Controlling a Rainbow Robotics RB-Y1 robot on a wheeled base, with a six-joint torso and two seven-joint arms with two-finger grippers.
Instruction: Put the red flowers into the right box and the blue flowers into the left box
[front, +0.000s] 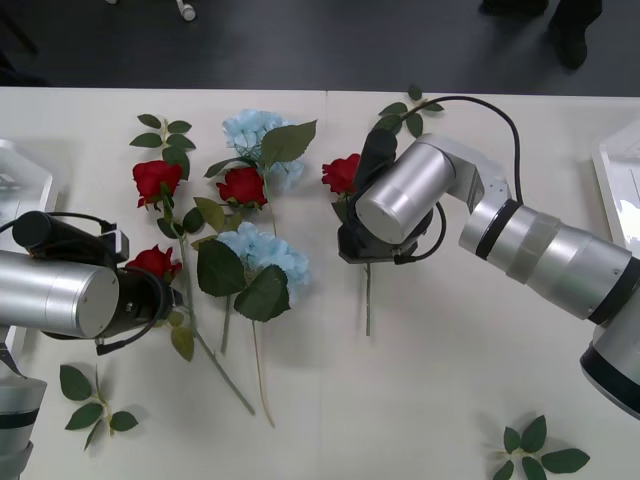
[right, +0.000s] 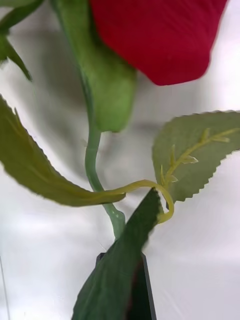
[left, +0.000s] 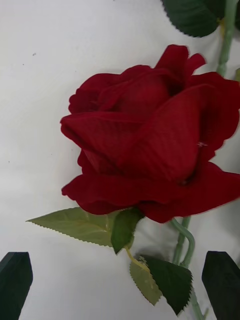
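Several red flowers lie on the white table: one (front: 155, 180) at the far left, one (front: 242, 186) in the middle, one (front: 342, 172) under my right wrist and one (front: 155, 262) at my left wrist. Two blue flowers (front: 262, 133) (front: 266, 250) lie among them. My right gripper (right: 122, 257) is shut on the green stem (right: 91, 160) just below that rose's bloom (right: 160, 35). My left gripper (left: 119, 255) is open, its black fingertips (left: 15, 280) either side of the rose (left: 150, 135) close before it. The left box (front: 22, 175) and the right box (front: 620, 175) show at the table's sides.
Loose green leaf sprigs lie at the near left (front: 95, 405), near right (front: 535, 452) and far middle (front: 408, 112). Long stems (front: 225, 375) trail toward me from the flower pile. Dark floor lies beyond the table's far edge.
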